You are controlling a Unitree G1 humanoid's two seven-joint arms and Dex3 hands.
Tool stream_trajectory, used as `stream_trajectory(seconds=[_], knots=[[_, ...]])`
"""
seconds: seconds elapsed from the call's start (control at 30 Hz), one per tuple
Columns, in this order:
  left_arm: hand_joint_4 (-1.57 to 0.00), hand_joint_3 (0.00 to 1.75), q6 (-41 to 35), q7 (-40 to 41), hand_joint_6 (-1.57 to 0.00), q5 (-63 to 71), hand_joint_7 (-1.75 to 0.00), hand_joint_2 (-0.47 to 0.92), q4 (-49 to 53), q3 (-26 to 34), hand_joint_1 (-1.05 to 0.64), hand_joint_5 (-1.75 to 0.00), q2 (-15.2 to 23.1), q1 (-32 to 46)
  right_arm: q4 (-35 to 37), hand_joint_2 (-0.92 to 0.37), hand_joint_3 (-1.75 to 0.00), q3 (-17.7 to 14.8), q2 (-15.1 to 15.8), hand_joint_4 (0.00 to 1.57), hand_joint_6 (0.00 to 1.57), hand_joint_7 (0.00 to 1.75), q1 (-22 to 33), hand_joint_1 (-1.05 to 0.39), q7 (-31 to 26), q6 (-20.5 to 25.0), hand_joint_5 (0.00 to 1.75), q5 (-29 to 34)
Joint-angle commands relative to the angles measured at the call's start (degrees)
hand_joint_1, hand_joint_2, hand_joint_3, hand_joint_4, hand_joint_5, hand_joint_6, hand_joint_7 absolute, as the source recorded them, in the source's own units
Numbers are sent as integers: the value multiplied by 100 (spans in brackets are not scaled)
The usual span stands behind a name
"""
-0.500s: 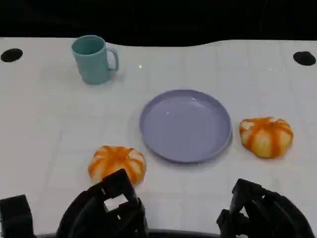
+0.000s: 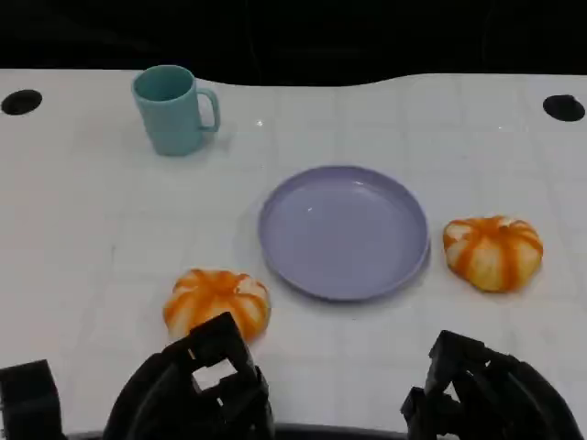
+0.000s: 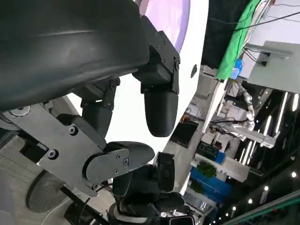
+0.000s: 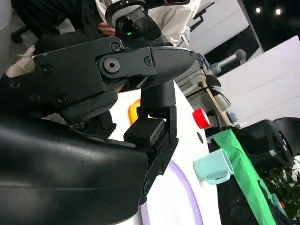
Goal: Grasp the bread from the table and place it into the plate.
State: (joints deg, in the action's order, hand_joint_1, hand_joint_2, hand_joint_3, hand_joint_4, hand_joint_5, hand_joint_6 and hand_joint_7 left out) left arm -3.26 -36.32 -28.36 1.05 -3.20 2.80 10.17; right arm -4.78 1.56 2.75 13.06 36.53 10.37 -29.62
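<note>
both hands (image 2: 197, 390) (image 2: 477, 394) hold nothing; purple plate (image 2: 344, 231) bare, teal mug (image 2: 174, 110) upright.

- We saw a white table (image 2: 83, 238) with a wavy far edge, and darkness beyond it.
- We noted a green cloth (image 3: 239, 40) hanging past the table, with shelving near it.
- Small ceiling lights (image 3: 281, 185) glowed; a pale wall panel (image 4: 276, 79) stood behind.
</note>
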Motion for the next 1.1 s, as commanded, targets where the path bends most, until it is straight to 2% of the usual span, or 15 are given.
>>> stream_trajectory(seconds=[0.03, 0.33, 0.43, 0.53, 0.63, 0.77, 0.83, 0.9, 0.97, 1.0, 1.1], knots=[[-71, 84, 38, -67, -50, 34, -175, 48, 38, 51, -29, -175, 48, -24, 9, -92, -24, -28, 66, 85, 75, 136, -12, -72, -10, -25, 163, 20], [-72, 84, 65, -33, -50, 68, -175, 48, 16, 51, -30, -175, 51, -13, 23, -92, -23, -28, 45, 85, 75, 136, -22, -71, -20, 0, 163, -1], [-70, 72, 60, 71, -49, 78, -175, 53, -27, 77, -30, -175, 15, 13, 34, -92, -24, -12, 35, 84, 74, 136, -31, -70, -24, -17, 163, 20], [-64, 32, 104, 292, -43, 184, -174, 74, -148, 90, -34, -175, -47, 64, 36, -92, -23, 0, 14, 84, 74, 136, -46, -70, -65, -16, 163, 39], [-52, 11, 416, 494, -43, 508, -152, 88, -279, 64, -46, -175, -94, 108, 28, -92, -24, 12, 4, 84, 74, 136, -67, -70, -104, -4, 163, 64], [-39, 8, 819, 676, -39, 853, -128, 92, -380, 34, -52, -173, -137, 124, 59, -92, -25, 38, -2, 84, 74, 136, -99, -70, -95, -32, 163, 99], [-37, 9, 992, 778, -42, 1038, -90, 92, -450, 18, -52, -155, -125, 108, 61, -92, -25, 47, -6, 85, 75, 136, -102, -71, -107, -25, 163, 109], [-39, 11, 1346, 901, -45, 1378, -68, 92, -465, 7, -53, -141, -71, 61, 67, -92, -24, 54, -7, 85, 75, 136, -100, -71, -103, -43, 163, 122], [-46, 12, 1671, 1105, -48, 1819, -42, 92, -531, 9, -56, -117, 15, 8, 46, -92, -24, 57, -2, 85, 75, 136, -95, -70, -119, 3, 163, 105], [-46, 12, 1799, 1193, -49, 2026, -34, 92, -561, 10, -57, -109, 74, -20, 34, -92, -24, 62, -2, 86, 75, 137, -88, -70, -128, 9, 163, 106], [-39, 10, 2051, 1569, -47, 2853, -25, 92, -734, 18, -51, -100, 310, -113, 24, -92, -24, 88, -4, 86, 75, 137, -65, -70, -147, -29, 163, 134]])
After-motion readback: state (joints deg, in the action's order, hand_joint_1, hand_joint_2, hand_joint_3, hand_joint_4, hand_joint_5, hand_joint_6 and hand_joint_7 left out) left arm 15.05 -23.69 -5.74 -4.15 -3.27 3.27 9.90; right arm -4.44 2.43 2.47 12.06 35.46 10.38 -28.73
